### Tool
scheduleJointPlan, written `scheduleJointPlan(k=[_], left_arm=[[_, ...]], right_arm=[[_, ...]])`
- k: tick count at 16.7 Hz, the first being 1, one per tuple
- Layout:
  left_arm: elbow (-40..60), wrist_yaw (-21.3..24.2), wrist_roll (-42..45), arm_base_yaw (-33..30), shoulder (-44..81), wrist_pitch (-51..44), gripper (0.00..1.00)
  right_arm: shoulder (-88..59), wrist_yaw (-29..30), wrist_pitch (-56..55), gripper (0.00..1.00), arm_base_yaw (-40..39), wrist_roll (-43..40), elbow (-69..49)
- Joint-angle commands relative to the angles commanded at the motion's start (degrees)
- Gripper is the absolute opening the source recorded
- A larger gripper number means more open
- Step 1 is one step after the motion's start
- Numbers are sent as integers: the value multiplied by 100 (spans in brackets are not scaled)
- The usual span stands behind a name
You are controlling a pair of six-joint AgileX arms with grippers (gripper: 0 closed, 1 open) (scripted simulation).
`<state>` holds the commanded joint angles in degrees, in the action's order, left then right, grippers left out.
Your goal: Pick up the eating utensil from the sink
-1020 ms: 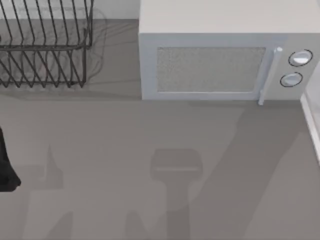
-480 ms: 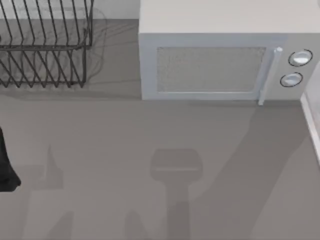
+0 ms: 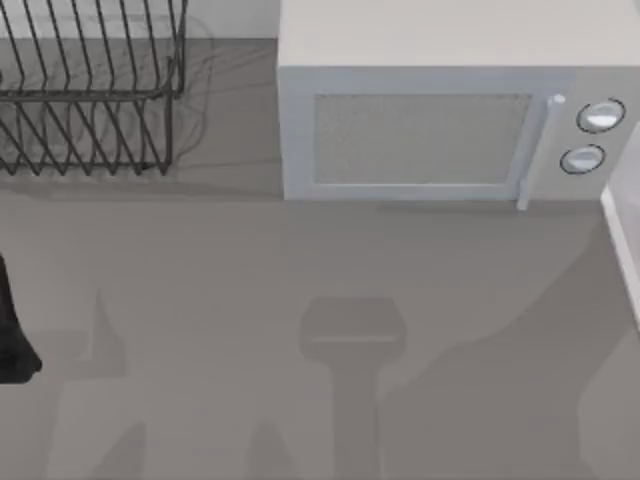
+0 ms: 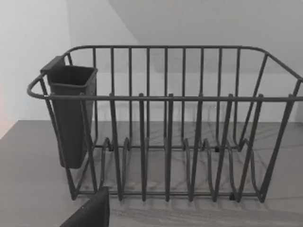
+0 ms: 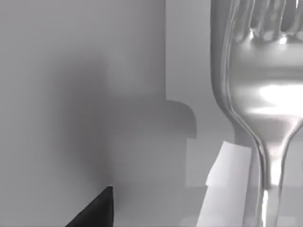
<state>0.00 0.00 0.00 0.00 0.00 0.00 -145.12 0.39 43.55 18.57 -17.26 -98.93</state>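
Note:
The eating utensil, a shiny silver fork (image 5: 258, 90), looms close in the right wrist view, its tines at one end and its thin handle (image 5: 267, 198) running back toward the camera. Behind it are grey surfaces and a pale strip (image 5: 222, 184). One dark finger (image 5: 97, 210) of my right gripper shows well apart from the handle, touching nothing. My left arm (image 3: 12, 330) is parked at the table's left edge, and one dark finger (image 4: 90, 213) of its gripper points at the wire rack.
A dark wire dish rack (image 3: 90, 100) with a cutlery cup (image 4: 71, 113) stands at the back left. A white microwave (image 3: 440, 110) fills the back right. A white rim (image 3: 622, 240) runs along the right edge. Open grey counter (image 3: 250, 300) lies in front.
In the top view, the broad shadow on the right of the counter has slid toward the lower right. The left arm, rack and microwave have not moved.

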Motion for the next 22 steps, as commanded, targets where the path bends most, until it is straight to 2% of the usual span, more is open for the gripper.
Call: scheduleJointPlan(k=[5,18,22], left_arm=[[0,0,0,0,0,0,100],[0,0,0,0,0,0,100],[0,0,0,0,0,0,100]], right_arm=[[-48,1,-57,100,2,0,34],[-48,1,-57,2,2,0,34],[-48,1,-57,0,2,0,34]])
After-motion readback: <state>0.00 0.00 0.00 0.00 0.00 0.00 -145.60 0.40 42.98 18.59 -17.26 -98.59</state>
